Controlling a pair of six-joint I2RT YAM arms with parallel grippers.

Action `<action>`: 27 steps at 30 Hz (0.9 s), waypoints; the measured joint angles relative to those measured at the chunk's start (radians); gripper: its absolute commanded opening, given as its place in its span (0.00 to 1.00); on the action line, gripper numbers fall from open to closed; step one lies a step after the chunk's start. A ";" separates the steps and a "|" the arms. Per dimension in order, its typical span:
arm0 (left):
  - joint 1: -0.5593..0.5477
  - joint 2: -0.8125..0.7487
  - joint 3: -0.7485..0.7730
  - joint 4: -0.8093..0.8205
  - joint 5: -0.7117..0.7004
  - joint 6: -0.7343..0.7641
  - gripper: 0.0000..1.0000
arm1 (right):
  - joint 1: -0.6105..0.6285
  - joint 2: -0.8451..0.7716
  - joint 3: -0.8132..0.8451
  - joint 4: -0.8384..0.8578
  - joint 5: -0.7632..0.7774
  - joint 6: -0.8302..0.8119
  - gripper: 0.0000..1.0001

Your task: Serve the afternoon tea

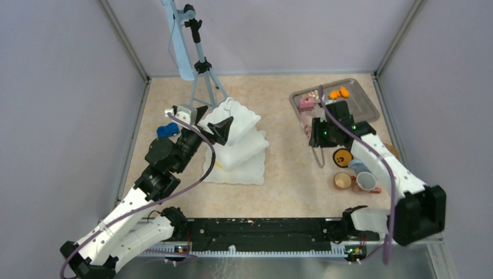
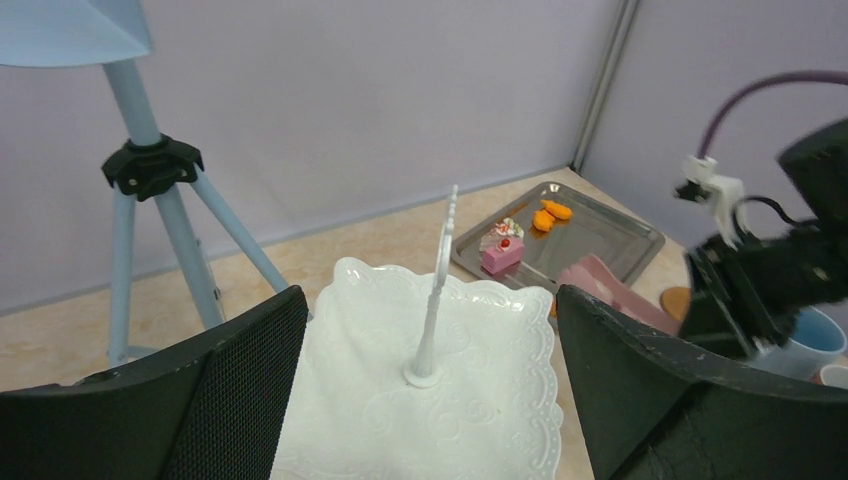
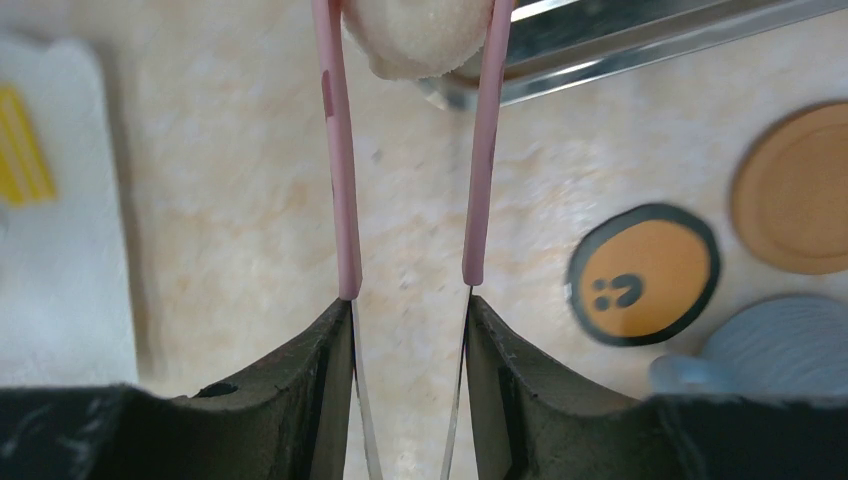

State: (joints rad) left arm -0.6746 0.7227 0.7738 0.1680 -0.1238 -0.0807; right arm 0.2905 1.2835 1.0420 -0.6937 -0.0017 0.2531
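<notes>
Nearest us, three mugs stand together by the right arm and not yet served: an orange-brown mug [image 1: 342, 181], a whitish-pink mug [image 1: 367, 182] and a pale blue mug [image 1: 356, 167], with two round coasters just beyond, one smiley coaster [image 1: 343, 157] and one plain brown coaster [image 3: 795, 190]. Next, the right gripper [image 3: 408, 305] squeezes the pink tongs [image 3: 338, 180], whose tips pinch one cream pastry [image 3: 415, 40] at the near edge of the tray [image 1: 365, 102]. We judge the serving barely begun: on the white tiered stand [image 2: 500, 340] we count only what looks like one yellow piece [image 3: 22, 150] on the lowest tier, and the top plate is bare. Above it the left gripper [image 2: 430, 295] hangs wide apart, holding nothing. Farther off, the tray holds one pink cake slice [image 2: 502, 254], one white-topped pastry [image 2: 508, 229] and two orange pastries [image 2: 551, 214].
</notes>
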 measured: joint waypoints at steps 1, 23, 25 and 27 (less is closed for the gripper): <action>0.002 -0.009 0.000 -0.003 -0.010 0.005 0.99 | 0.054 -0.060 -0.035 -0.011 -0.009 0.006 0.31; 0.019 -0.037 0.000 -0.004 -0.096 0.058 0.99 | 0.809 -0.147 0.009 0.012 0.005 0.110 0.31; 0.019 -0.038 0.000 -0.004 -0.095 0.058 0.99 | 0.834 -0.107 0.040 0.037 0.011 0.109 0.32; 0.019 -0.038 0.000 -0.005 -0.095 0.058 0.99 | 0.843 -0.077 0.058 0.062 0.012 0.107 0.33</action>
State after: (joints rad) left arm -0.6556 0.6849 0.7738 0.1635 -0.2184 -0.0223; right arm 1.1336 1.2068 1.0996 -0.6315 0.0105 0.3603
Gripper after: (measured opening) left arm 0.987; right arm 0.394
